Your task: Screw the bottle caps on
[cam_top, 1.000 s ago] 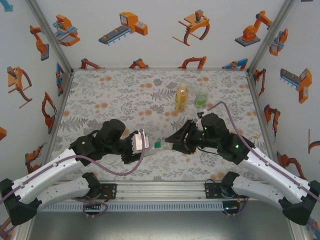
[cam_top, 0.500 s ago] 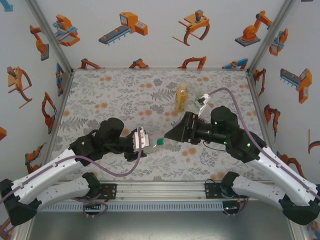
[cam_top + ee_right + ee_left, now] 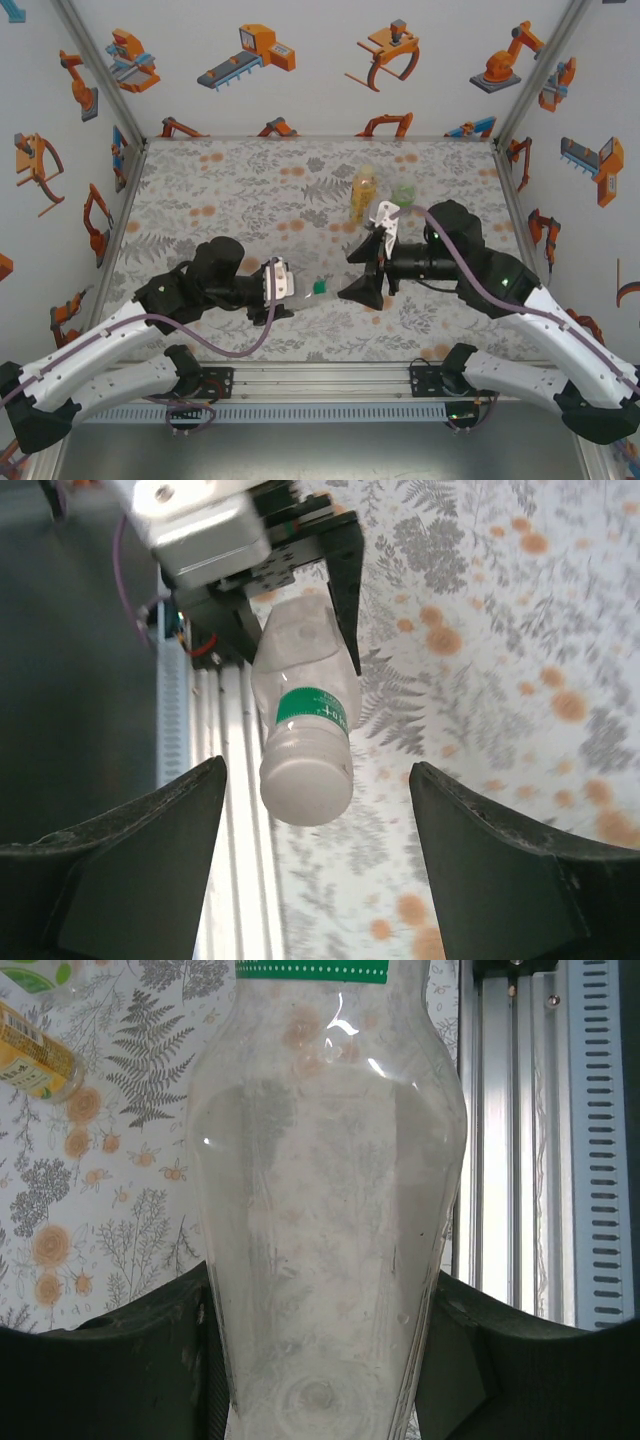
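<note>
The left end effector (image 3: 275,283) was clamped on the clear bottle (image 3: 320,1210) and held it sideways, with the neck pointing out past its fingertips toward the right arm. From its own wrist camera the dark fingers (image 3: 110,1370) pressed against both flanks of the bottle's body, with the bench's (image 3: 230,180) fern-and-flower print showing through the plastic.

From overhead, the end of the bottle looked like a small speck of green. The right wrist camera showed more. The green was a band (image 3: 312,712) around the neck, and a white cap (image 3: 305,795) sat on the mouth just beyond it. I could not tell how tightly it was threaded on.

The right end effector (image 3: 315,768) stood wide open, facing the cap end-on. The cap lay in the gap between its two fingers, touching neither.

Beyond the right end effector, toward the back wall, the amber bottle (image 3: 362,192) and the greenish bottle (image 3: 403,193) stood side by side on the bench, well apart from the left end effector.
</note>
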{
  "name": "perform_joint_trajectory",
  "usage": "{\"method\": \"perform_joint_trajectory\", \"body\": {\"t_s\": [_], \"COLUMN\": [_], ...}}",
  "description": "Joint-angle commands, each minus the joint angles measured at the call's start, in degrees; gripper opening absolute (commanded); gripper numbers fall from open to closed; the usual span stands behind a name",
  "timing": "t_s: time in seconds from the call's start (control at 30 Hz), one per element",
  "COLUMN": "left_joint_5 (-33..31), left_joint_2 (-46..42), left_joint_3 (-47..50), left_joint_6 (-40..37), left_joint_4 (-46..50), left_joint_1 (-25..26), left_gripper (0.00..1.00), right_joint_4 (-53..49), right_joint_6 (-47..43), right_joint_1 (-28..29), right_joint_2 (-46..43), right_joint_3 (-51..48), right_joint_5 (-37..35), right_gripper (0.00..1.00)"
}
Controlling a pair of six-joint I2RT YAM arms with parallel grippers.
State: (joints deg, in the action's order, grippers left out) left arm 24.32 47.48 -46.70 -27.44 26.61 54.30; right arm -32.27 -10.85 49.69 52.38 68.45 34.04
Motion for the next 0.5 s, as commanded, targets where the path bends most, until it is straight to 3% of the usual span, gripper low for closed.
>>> {"method": "perform_joint_trajectory", "body": {"t_s": [0.0,0.13,0.47], "left_joint_5": [2.31,2.49,2.67], "left_joint_2": [-1.38,-1.76,-1.64], "left_joint_3": [-0.41,-0.32,-0.32], "left_joint_6": [1.37,1.69,1.97], "left_joint_4": [-0.24,-0.24,-0.24], "left_joint_1": [0.16,0.18,0.19], "left_gripper": [0.01,0.01,0.01], "right_joint_4": [-3.49,-2.50,2.20], "right_joint_6": [-18.90,-24.70,-24.74], "right_joint_1": [0.19,0.13,0.23], "right_joint_2": [-0.16,-0.09,0.63], "right_joint_3": [1.60,0.22,-2.52], "right_joint_5": [6.22,9.31,10.63], "right_gripper": [0.66,0.64,0.55]}}
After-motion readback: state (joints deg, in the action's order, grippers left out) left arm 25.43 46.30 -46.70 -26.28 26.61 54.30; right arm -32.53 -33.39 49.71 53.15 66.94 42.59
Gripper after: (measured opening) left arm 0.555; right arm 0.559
